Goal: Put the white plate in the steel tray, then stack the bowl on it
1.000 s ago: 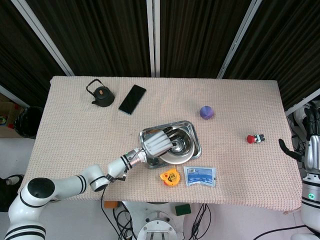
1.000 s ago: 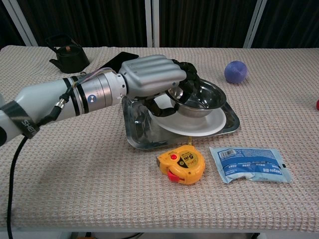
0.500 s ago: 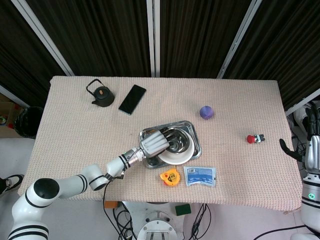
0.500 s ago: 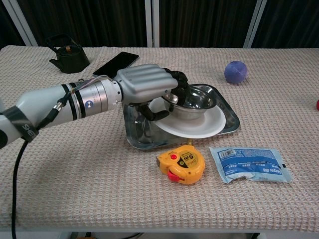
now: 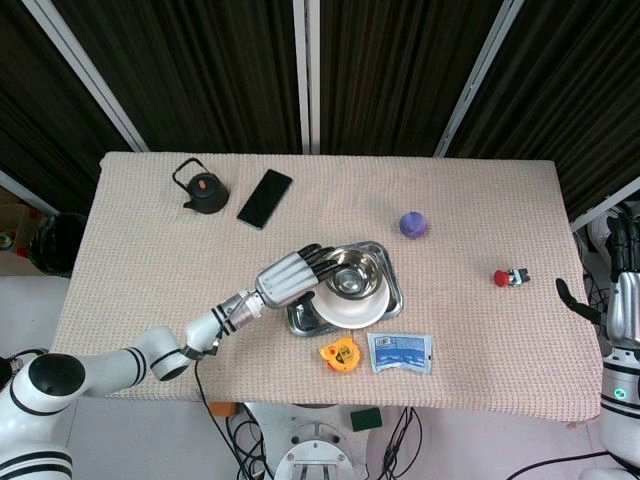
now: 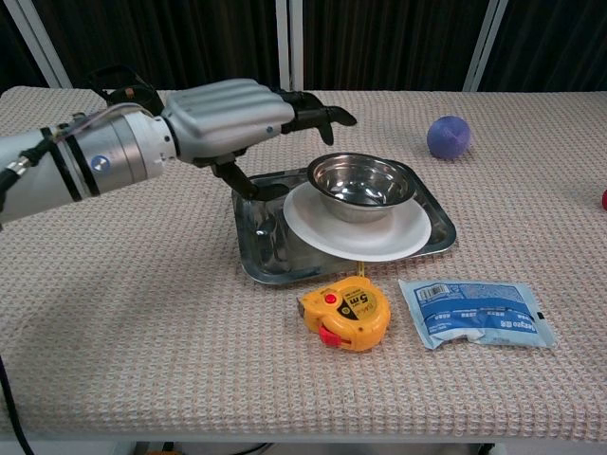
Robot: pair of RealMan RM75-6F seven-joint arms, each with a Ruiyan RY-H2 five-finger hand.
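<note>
The steel bowl [image 5: 350,274] [image 6: 360,184] sits on the white plate [image 5: 345,311] [image 6: 365,234], and the plate lies in the steel tray [image 5: 299,318] [image 6: 261,242] near the table's front middle. My left hand [image 5: 288,277] [image 6: 232,118] hovers just left of the bowl, raised above the tray, fingers stretched out and holding nothing. It touches neither bowl nor plate. My right hand [image 5: 617,290] hangs off the table's right edge, fingers apart, empty.
An orange tape measure [image 5: 338,353] [image 6: 346,314] and a blue-white packet [image 5: 400,352] [image 6: 479,312] lie in front of the tray. A purple ball [image 5: 413,224] [image 6: 448,136], a red button [image 5: 511,277], a black phone [image 5: 264,198] and a black kettle [image 5: 203,189] [image 6: 128,97] lie farther back.
My left hand has let go of the bowl, opened, and drawn back to the left and upward. The bowl now rests free on the plate in the tray.
</note>
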